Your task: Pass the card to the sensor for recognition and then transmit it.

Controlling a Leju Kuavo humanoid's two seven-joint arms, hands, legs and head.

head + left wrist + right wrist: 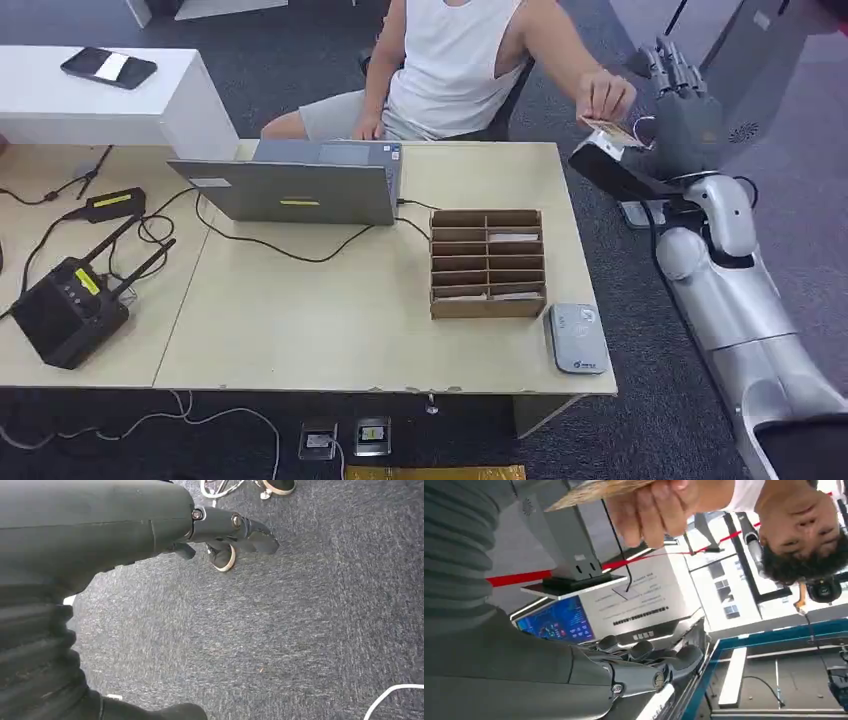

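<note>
- Card: we see a person's hand holding it just beside our raised right hand, fingers apart, holding nothing.
- Risk: we judge a mistimed grasp could drop it, missing the tabletop sensor.
- Left hand: hangs holding nothing.

Silver right arm, grey hand with dark fingers, ribbed cover

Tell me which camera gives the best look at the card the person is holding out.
The right wrist view: the card is large and close, pinched in the person's hand. The head view shows it small, beside the right hand. The left wrist view faces the carpet.
</note>
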